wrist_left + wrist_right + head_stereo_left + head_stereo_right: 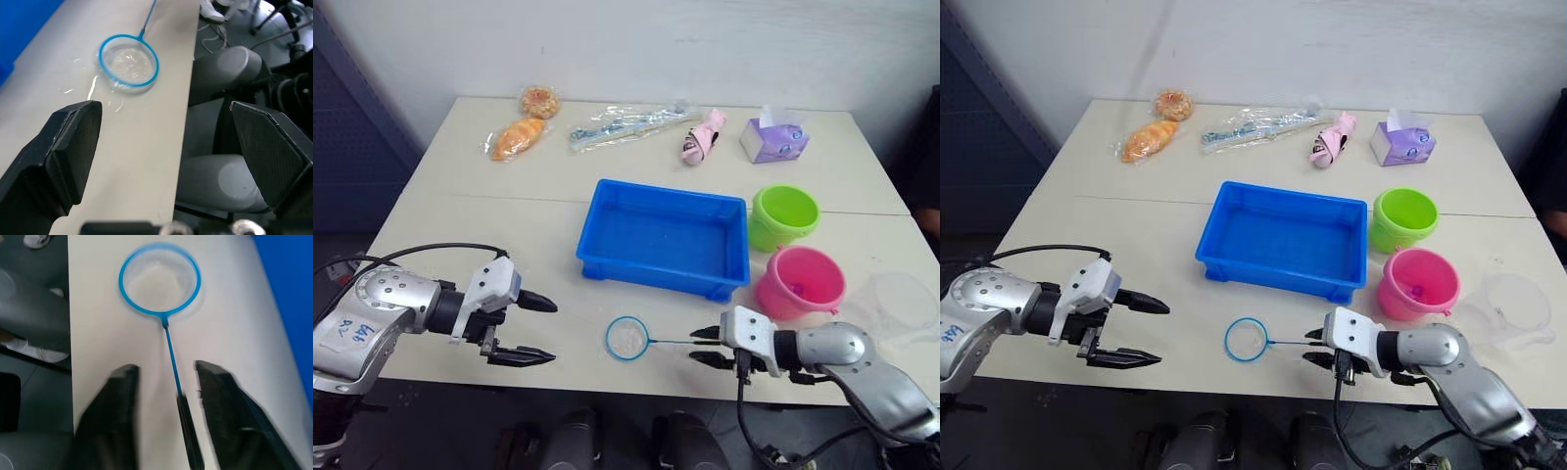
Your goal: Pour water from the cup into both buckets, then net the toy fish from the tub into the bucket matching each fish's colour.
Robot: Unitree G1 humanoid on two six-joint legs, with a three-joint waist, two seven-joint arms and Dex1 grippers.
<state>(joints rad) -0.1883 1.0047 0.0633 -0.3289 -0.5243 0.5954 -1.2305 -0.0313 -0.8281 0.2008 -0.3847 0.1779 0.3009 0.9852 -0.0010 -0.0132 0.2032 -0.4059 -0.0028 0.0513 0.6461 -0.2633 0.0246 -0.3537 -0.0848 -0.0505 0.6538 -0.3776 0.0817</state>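
Observation:
The net (626,338) lies flat near the table's front edge, its thin handle (172,362) pointing at my right gripper (693,345). That gripper is open, one finger on each side of the handle, not touching it. My left gripper (554,332) hangs open to the left of the hoop (128,61), holding nothing. The blue tub (661,191) sits mid-table and its floor looks bare. To its right stand the green bucket (784,215) and the pink bucket (800,282). A tiny pink shape (1417,290) lies in the pink one, too small to name. The clear cup (904,304) stands at the far right.
Along the back of the table lie two wrapped breads (519,137), a long clear bag (631,124), a pink plush toy (703,137) and a purple tissue box (773,140). Water drops (93,88) glisten beside the hoop. The table's front edge (636,387) runs just below the net.

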